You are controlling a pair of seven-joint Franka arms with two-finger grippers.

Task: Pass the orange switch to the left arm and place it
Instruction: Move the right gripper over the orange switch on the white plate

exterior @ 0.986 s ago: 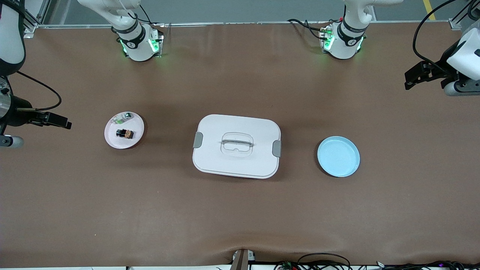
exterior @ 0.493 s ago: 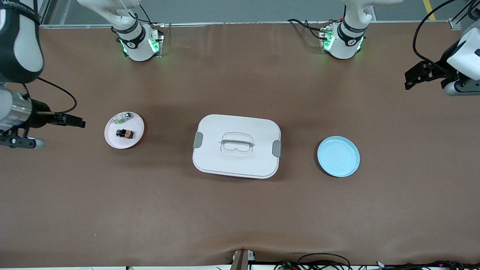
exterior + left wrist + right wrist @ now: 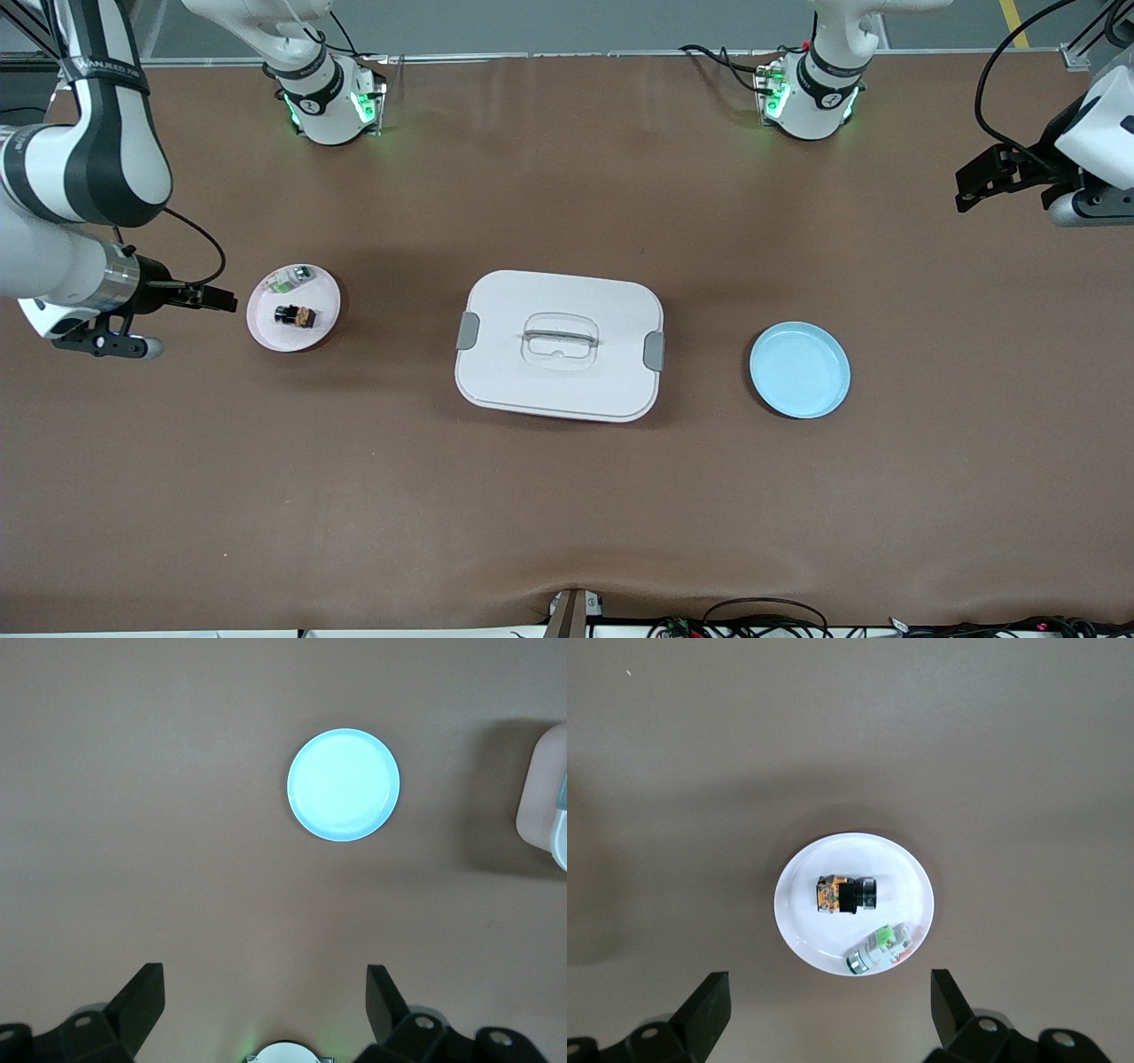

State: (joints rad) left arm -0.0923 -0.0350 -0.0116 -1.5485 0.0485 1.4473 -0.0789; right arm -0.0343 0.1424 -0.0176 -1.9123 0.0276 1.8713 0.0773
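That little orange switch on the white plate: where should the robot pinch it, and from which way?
Probably from straight above, across the black middle of the orange switch. It lies on its side on the white plate, apart from the green-and-white part, so open fingers fit either side. The right gripper is closest, beside the plate.

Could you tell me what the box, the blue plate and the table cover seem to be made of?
The box: probably smooth white plastic, with grey clasps and a clear handle recess. The blue plate: pale, evenly coloured, with a soft sheen in the left wrist view, likely plastic or glazed ceramic. The table cover: a matte brown sheet, slightly rippled at the near edge, perhaps paper or vinyl.
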